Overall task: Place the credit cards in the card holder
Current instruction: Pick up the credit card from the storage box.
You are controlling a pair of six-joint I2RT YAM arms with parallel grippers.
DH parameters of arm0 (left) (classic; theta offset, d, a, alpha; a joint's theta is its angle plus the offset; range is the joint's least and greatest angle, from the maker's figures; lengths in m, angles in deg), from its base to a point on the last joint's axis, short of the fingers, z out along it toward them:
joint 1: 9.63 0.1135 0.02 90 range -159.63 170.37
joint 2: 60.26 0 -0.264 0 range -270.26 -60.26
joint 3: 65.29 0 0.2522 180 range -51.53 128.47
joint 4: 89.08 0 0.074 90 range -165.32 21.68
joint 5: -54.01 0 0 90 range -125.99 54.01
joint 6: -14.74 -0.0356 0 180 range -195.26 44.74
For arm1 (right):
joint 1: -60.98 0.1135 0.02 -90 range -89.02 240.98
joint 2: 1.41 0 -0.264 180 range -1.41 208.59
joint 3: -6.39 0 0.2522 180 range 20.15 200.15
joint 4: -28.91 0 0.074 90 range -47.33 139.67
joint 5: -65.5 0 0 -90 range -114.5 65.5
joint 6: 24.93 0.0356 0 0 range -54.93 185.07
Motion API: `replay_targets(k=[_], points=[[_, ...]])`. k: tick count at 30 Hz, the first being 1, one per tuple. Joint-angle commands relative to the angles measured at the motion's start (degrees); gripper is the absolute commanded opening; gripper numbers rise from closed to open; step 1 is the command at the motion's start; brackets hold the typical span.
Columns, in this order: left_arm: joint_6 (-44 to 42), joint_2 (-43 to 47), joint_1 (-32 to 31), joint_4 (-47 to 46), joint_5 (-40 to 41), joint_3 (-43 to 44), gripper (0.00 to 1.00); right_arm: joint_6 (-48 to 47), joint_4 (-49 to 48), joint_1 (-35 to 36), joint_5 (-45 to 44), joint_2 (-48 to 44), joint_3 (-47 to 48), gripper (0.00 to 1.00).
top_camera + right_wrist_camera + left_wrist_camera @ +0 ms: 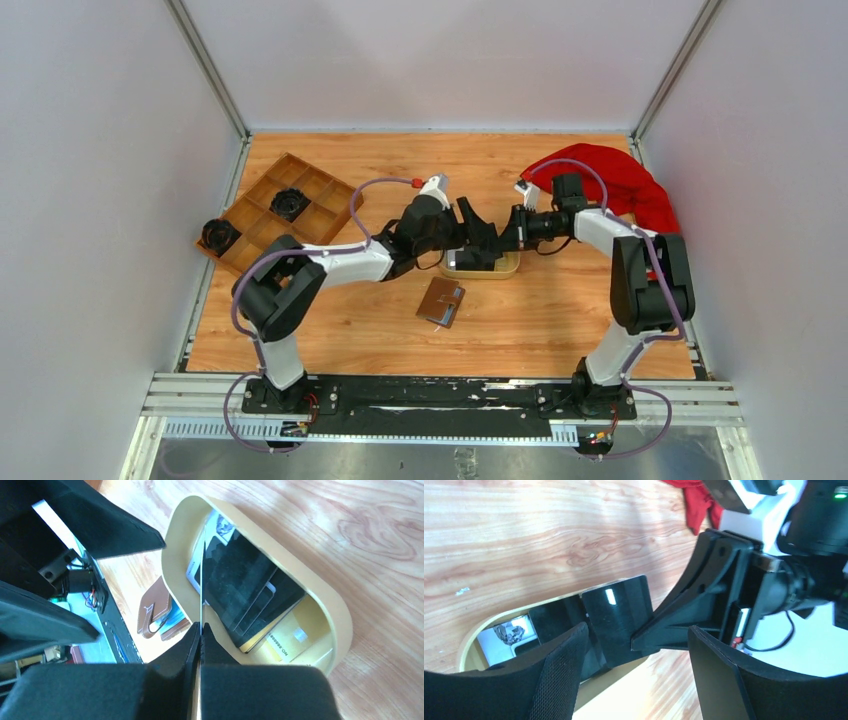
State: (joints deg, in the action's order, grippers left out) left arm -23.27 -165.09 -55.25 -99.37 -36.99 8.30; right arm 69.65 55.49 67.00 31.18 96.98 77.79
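Note:
My right gripper (201, 626) is shut on a black credit card (616, 615), seen edge-on in the right wrist view (202, 570), and holds it upright over the oval tan dish (340, 615). More cards (240, 590), black, tan and whitish, lie stacked in the dish. My left gripper (639, 635) is open and empty, right in front of the held card, fingers either side of the right gripper's tips. In the top view the left gripper (478, 232) and the right gripper (500, 240) meet above the dish (510, 268). The brown card holder (440, 300) lies open on the table just in front of the dish; it also shows in the right wrist view (152, 610).
A large wooden compartment tray (255, 225) holding two black round objects sits at the back left. A red cloth (620, 180) lies at the back right, behind the right arm. White walls enclose the table on three sides.

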Motion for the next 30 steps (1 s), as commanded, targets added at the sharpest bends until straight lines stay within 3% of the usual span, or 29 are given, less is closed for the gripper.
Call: replay_targets(k=[1, 7, 9, 10, 16, 22, 24, 27, 30], points=[[-7.0, 6.7, 1.1, -5.1, -2.8, -3.9, 0.77, -8.7, 6.9, -0.8, 5.8, -2.0, 3.1, 0.0], [-18.8, 21.3, 1.2, -5.0, -1.5, -13.7, 0.8, -21.5, 15.3, -1.2, 13.0, -4.4, 5.1, 0.0], [-21.9, 26.5, 1.2, -5.0, -0.3, -17.2, 0.97, -25.0, 17.8, -1.2, 15.6, -5.2, 5.6, 0.0], [-23.4, 28.8, 1.2, -5.0, 0.5, -19.0, 1.0, -27.1, 20.4, -1.2, 17.2, -5.3, 6.1, 0.0], [-25.4, 41.2, 1.2, -5.1, 3.1, -29.5, 1.0, -40.1, 32.0, -1.0, 20.8, -6.9, 9.0, 0.0], [-24.7, 47.4, 0.5, -4.7, -7.1, -36.9, 1.0, -42.5, 33.2, -0.9, 18.9, -9.8, 8.5, 0.0], [-25.7, 48.3, -3.8, -2.9, -2.4, -38.4, 1.0, -42.5, 33.2, -1.0, 18.9, -10.0, 8.6, 0.0], [-30.1, 46.8, -12.9, 4.8, 12.4, -36.3, 1.0, -42.5, 33.5, -0.9, 18.7, -9.8, 8.7, 0.0], [-29.7, 41.8, -16.5, 11.7, 21.6, -31.8, 1.0, -42.3, 33.7, -0.9, 18.9, -9.6, 8.7, 0.0]])
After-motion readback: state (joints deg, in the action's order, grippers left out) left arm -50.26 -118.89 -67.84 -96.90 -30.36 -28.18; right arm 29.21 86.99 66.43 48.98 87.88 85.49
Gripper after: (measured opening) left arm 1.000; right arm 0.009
